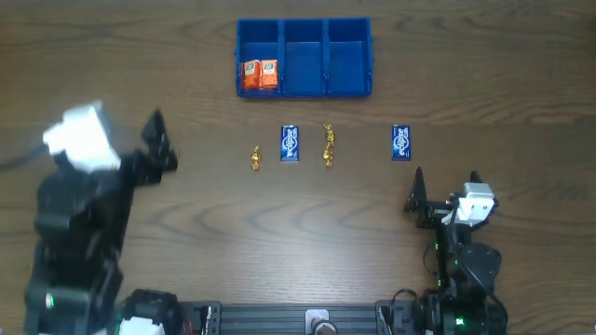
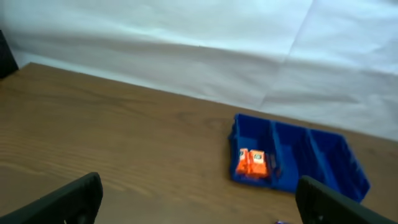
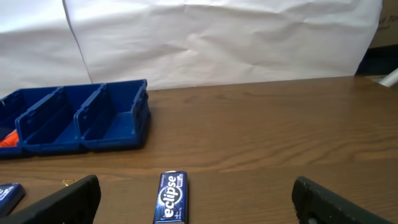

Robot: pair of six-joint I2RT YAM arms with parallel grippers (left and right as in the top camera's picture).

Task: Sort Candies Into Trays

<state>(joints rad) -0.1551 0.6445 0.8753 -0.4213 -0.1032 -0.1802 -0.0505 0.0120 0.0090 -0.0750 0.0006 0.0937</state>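
A blue three-compartment tray (image 1: pixel 304 60) stands at the back centre, with two orange candy packs (image 1: pixel 259 74) in its left compartment. In front of it lie a gold candy (image 1: pixel 255 158), a blue pack (image 1: pixel 290 142), a small cluster of gold candies (image 1: pixel 329 144) and a second blue pack (image 1: pixel 400 142). My left gripper (image 1: pixel 160 141) is open, raised over the bare left side of the table and facing the tray (image 2: pixel 311 155) and its orange packs (image 2: pixel 252 163). My right gripper (image 1: pixel 445 186) is open and raised, just short of the right blue pack (image 3: pixel 171 197).
White paper forms a backdrop behind the table's far edge. The wooden tabletop (image 1: pixel 521 112) is bare to the right of the candies and to the left of the tray. The tray's middle and right compartments (image 3: pixel 112 118) hold nothing.
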